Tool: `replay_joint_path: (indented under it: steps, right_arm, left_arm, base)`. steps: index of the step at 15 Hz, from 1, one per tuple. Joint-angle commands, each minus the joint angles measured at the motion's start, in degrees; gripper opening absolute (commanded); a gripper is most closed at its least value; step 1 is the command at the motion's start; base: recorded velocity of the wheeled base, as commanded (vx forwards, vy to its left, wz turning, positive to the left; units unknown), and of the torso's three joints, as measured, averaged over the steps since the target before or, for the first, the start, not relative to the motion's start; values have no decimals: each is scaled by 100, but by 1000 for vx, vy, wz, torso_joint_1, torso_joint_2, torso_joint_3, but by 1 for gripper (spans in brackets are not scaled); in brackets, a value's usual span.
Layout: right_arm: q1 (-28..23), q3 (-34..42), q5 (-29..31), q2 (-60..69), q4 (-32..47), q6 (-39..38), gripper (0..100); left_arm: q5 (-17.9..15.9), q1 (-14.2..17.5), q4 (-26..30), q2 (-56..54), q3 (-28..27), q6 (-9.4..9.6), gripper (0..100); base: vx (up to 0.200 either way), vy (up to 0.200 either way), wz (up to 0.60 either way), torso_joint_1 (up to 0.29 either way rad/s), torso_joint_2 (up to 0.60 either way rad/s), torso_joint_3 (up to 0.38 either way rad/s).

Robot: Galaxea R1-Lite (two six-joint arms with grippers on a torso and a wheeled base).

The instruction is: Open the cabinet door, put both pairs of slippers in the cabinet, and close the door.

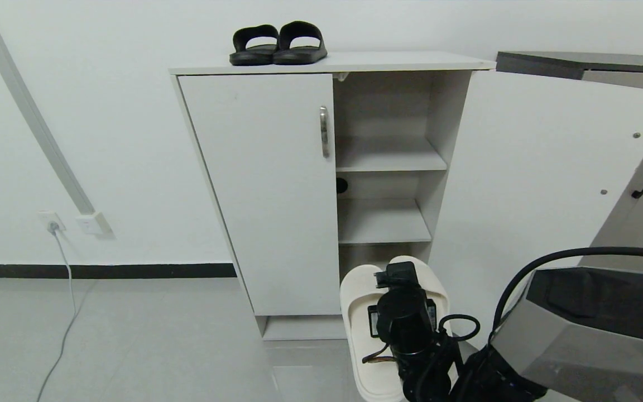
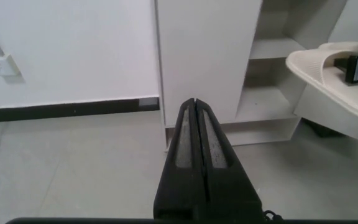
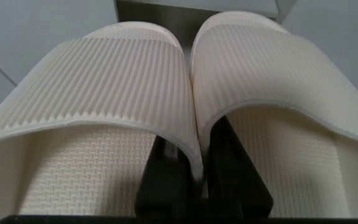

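White wall (image 1: pixel 104 111) and grey floor (image 1: pixel 132 346), with a white cabinet (image 1: pixel 349 62) against the wall. Left door (image 1: pixel 265 195) shut, right door (image 1: pixel 539 184) swung wide open, shelves (image 1: pixel 383 220) showing inside. Black slippers (image 1: pixel 278 44) side by side on top of the cabinet. Cream slippers (image 1: pixel 358 301) up off the floor, just in front of the open bottom part. Right gripper (image 3: pixel 194 177) with one finger inside each cream slipper, pinching their touching sides together. Left gripper (image 2: pixel 194 109) low over the floor, well apart from the slippers, fingers pressed together.
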State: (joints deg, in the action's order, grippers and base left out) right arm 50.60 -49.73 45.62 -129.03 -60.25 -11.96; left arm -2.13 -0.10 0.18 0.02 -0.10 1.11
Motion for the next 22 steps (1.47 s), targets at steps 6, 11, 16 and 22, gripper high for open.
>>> replay_joint_path:
  steps: [6, 11, 16, 22]
  right_arm:
    - [-121, -116, 26, -211, -22, 1, 0]
    - [-226, -143, 35, -228, -22, -8, 0]
    - [-279, -151, 35, -228, -22, -8, 0]
    - [-288, -151, 70, -228, -31, 1, 0]
  left_arm:
    - [11, 1, -1, 6, 1, 3, 0]
    - [11, 1, -1, 6, 1, 3, 0]
    - [2, 1, -1, 6, 1, 3, 0]
    - [2, 1, -1, 15, 1, 3, 0]
  base:
    - [0, 0, 0, 0, 0, 0]
    - [0, 0, 0, 0, 0, 0]
    - [0, 0, 0, 0, 0, 0]
    - [0, 0, 0, 0, 2, -44]
